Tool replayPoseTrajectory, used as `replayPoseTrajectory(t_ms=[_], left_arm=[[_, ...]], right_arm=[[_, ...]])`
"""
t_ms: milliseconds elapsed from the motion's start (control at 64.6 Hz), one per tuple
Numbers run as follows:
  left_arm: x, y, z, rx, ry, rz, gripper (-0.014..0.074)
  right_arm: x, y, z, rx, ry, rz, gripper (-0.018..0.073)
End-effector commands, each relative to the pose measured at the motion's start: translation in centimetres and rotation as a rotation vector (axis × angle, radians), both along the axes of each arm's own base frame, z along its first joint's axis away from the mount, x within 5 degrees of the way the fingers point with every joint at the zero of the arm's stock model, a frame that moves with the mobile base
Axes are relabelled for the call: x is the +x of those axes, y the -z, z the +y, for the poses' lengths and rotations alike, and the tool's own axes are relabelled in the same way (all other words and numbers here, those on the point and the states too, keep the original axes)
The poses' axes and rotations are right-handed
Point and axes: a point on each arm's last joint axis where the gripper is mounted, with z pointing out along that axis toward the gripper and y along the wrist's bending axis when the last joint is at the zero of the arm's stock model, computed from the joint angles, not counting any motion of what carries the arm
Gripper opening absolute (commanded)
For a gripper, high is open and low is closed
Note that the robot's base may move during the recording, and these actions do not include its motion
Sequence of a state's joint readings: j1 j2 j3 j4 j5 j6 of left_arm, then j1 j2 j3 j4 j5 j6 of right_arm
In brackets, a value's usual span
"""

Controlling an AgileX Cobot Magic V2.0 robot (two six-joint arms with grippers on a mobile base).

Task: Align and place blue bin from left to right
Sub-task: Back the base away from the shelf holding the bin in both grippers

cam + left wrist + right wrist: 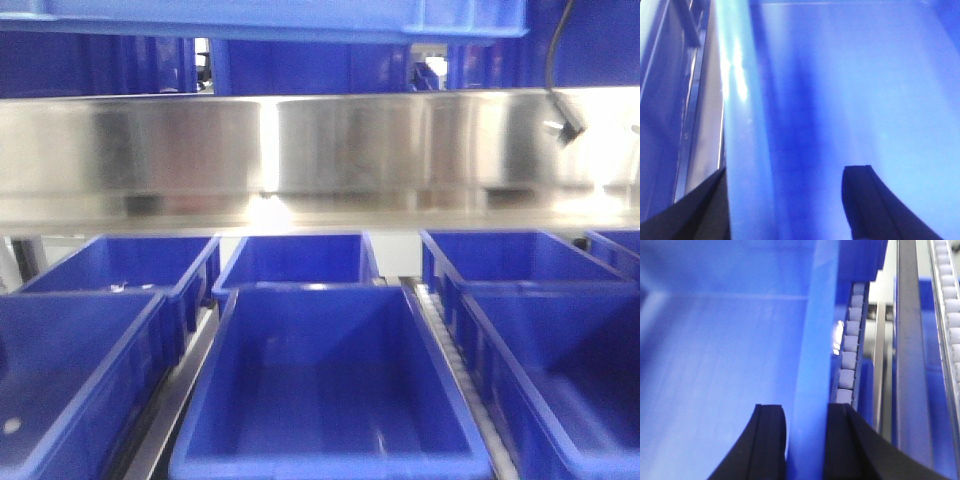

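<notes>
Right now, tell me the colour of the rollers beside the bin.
White; the rollers show best in the right wrist view.

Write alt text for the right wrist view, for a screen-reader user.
The right end effector pinches the side wall of a large rectangular bright blue plastic bin, with one black finger inside the wall and one outside. To the right of the wall runs a strip of small white plastic rollers, then a grey metal rail.

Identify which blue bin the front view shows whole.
The near middle-lane bin; the near left bin and near right bin are cropped, and it partly covers the bin behind.
</notes>
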State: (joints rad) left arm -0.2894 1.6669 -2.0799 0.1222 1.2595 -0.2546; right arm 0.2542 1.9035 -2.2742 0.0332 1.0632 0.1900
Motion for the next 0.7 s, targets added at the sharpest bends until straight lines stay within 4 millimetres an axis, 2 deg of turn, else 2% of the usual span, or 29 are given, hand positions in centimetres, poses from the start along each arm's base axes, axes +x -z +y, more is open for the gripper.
replayPoseTrajectory(t_ms=[0,681], left_arm=[[-1.64,-2.26,-0.78,-0.059,0.102,-0.099,-0.0111],[-1.64,-2.26,-0.78,-0.059,0.102,-0.099,-0.0111]], right_arm=[[1.08,-1.71,-0.73,-0.021,0.027,-0.207,-0.0151],[1.32,-1.49,-0.67,-0.021,0.027,-0.207,-0.0151]])
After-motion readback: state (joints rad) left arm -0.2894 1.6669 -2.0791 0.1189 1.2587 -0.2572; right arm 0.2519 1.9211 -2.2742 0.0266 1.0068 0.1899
